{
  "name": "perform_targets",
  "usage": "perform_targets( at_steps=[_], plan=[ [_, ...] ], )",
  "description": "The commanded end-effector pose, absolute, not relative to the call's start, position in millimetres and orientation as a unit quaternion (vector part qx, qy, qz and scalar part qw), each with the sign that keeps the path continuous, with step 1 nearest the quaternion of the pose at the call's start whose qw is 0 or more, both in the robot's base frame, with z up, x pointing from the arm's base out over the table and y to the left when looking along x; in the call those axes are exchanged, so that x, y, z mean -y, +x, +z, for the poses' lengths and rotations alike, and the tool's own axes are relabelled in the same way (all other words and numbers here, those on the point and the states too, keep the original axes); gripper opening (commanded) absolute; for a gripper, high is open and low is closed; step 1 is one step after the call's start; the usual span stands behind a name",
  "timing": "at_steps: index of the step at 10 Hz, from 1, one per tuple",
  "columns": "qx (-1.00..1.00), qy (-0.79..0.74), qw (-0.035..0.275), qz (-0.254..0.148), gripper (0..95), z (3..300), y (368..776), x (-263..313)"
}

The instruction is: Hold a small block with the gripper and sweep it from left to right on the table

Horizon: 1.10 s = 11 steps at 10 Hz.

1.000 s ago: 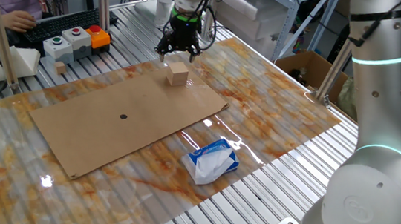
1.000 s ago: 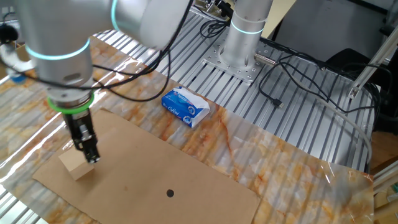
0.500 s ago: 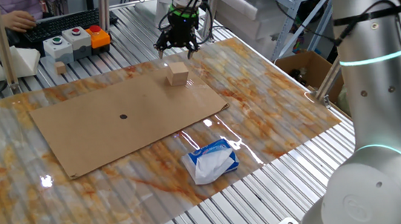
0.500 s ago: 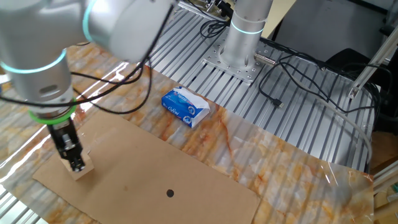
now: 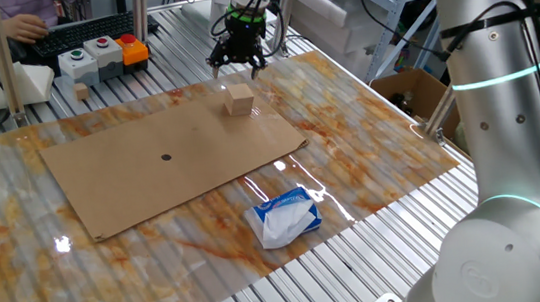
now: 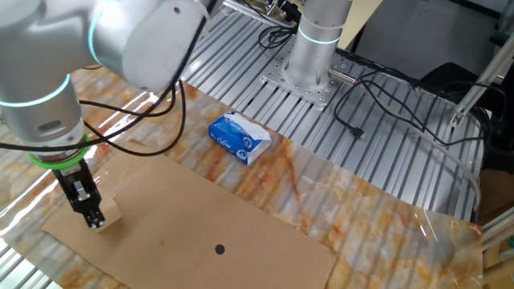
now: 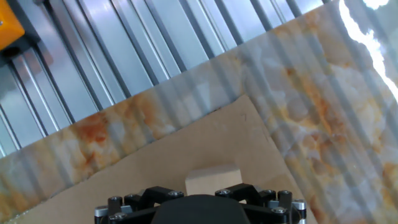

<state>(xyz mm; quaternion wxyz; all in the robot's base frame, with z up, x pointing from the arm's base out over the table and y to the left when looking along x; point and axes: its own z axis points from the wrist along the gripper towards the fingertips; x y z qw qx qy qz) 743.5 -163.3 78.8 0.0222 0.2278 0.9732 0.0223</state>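
Broadly, a wide tabletop [image 5: 368, 131] of glossy orange-and-beige marble over silver slats, bearing a flat brown cardboard sheet [image 5: 151, 168] marked with a dark dot [image 5: 166, 158]. Around it, a workshop room: a white arm [image 5: 501, 97] with teal bands, a keyboard [image 5: 67, 34] and a button box [image 5: 99, 55] at the far edge, black cables [image 6: 385, 112] trailing over the slats near the arm's base [image 6: 309, 60].

Smaller, on the marble beside the sheet, a white-and-blue soft packet [image 5: 285, 217], untouched and well apart from the work.

Smaller again, the hand [image 5: 238, 62]: black, green-ringed, pointing down, jaws spread wide and holding nothing. In the side view, fingertips still above the small block [image 6: 108, 217]; from the other side, seemingly above and just beyond it.

Smallest, the small block, a plain tan cube near a corner of the cardboard, upright, visible in the hand view just ahead of the palm.

Step in hand, by judgement: the approach to the grasp, not yet made. Next: centre the jaws over the cube, sink until the fingers flank it, close, then sweep across. Risk: nudging the cube off line if off-centre.
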Motion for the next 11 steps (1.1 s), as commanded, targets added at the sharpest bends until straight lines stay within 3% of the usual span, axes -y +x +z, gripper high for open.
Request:
perform_targets(
  at_steps=[1,11],
  plan=[
    [-0.972,0.235,0.021,0.024,95.0,72,746,163],
    [-0.968,0.25,0.019,0.027,95.0,37,751,163]
  ],
)
